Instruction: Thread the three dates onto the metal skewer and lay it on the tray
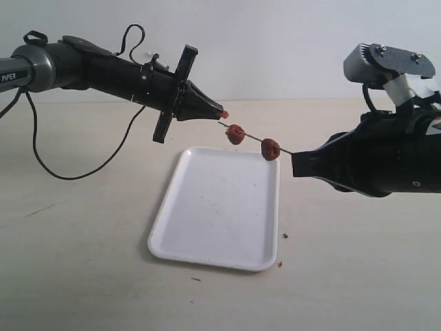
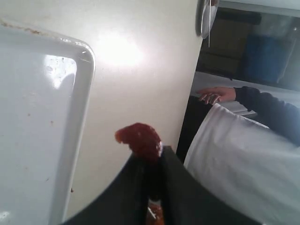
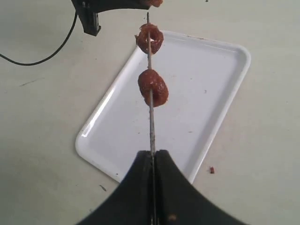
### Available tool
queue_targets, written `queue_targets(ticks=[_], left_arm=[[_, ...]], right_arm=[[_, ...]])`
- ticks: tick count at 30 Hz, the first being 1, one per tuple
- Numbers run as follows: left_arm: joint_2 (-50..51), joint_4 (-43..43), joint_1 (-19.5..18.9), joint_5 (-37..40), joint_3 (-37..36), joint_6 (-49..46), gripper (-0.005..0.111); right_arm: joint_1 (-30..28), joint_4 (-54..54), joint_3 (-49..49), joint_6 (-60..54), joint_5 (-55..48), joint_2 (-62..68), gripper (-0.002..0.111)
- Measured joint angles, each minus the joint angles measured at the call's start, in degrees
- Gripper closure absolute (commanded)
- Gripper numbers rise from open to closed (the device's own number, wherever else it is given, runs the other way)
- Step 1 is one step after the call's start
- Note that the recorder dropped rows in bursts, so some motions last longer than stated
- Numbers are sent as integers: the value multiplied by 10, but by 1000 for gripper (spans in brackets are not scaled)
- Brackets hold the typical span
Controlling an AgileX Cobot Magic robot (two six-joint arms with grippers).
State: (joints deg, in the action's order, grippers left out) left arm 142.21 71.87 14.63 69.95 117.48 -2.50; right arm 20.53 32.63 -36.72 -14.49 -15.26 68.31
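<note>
Calls for centring date (image 2: 140, 140) pinched by left gripper (image 1: 218, 114) on skewer (image 3: 151, 129) clamped by right gripper (image 3: 153, 154), pushing toward 4 o'clock

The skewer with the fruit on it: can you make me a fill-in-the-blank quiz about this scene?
The metal skewer carries ___ dates. The left gripper is shut on ___ more date. The right gripper holds the skewer above a tray coloured ___.
Missing words: two; one; white.
</note>
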Motion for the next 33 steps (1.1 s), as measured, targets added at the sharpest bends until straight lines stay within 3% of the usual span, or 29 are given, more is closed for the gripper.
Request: queue_targets(ticks=[14, 20, 29, 33], left_arm=[[0, 19, 0, 0, 0, -24, 95], [0, 22, 0, 0, 0, -42, 69], [0, 22, 0, 0, 0, -45, 70], [0, 22, 0, 0, 0, -45, 82]], right_arm=[[0, 0, 0, 2, -2, -16, 108], [0, 0, 0, 2, -3, -16, 108], [0, 0, 0, 4, 6, -16, 108], [0, 0, 0, 8, 6, -16, 108]])
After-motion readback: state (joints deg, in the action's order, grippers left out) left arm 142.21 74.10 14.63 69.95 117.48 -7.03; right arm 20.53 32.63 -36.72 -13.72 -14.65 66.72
